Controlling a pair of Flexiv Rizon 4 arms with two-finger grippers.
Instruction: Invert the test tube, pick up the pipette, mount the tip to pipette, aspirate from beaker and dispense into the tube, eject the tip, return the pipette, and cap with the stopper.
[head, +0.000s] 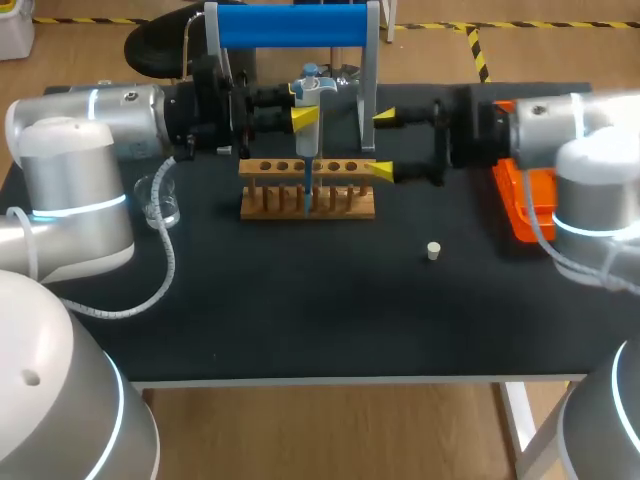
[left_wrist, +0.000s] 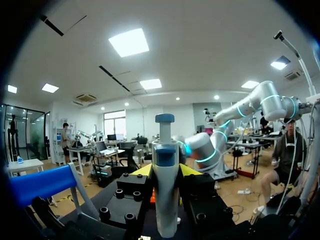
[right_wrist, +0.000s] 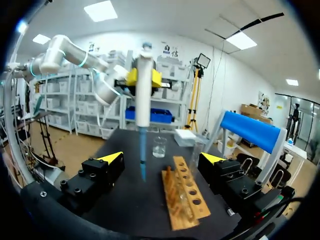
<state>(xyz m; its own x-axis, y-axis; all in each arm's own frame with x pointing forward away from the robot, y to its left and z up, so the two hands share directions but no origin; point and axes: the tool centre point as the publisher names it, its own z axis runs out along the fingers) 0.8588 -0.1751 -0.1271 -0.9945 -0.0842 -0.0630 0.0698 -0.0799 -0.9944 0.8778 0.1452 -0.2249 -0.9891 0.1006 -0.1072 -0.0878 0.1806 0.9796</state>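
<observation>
Black desk (head: 300, 320) under both arms. My left claw (head: 302, 104) is clamped on the pipette (head: 311, 85), held upright above the wooden test tube rack (head: 345, 205). Its blue tip (head: 308, 185) hangs down at the rack's middle; I cannot tell whether it enters a tube. A clear test tube (right_wrist: 181, 200) stands in the rack. My right claw (head: 383, 143) has its fingers spread wide, just beside the rack's right end. A beaker (head: 160, 200) sits near the left arm, a white stopper (head: 433, 250) lies in front of the right claw, and an orange tip box (head: 525, 200) is under the right arm.
</observation>
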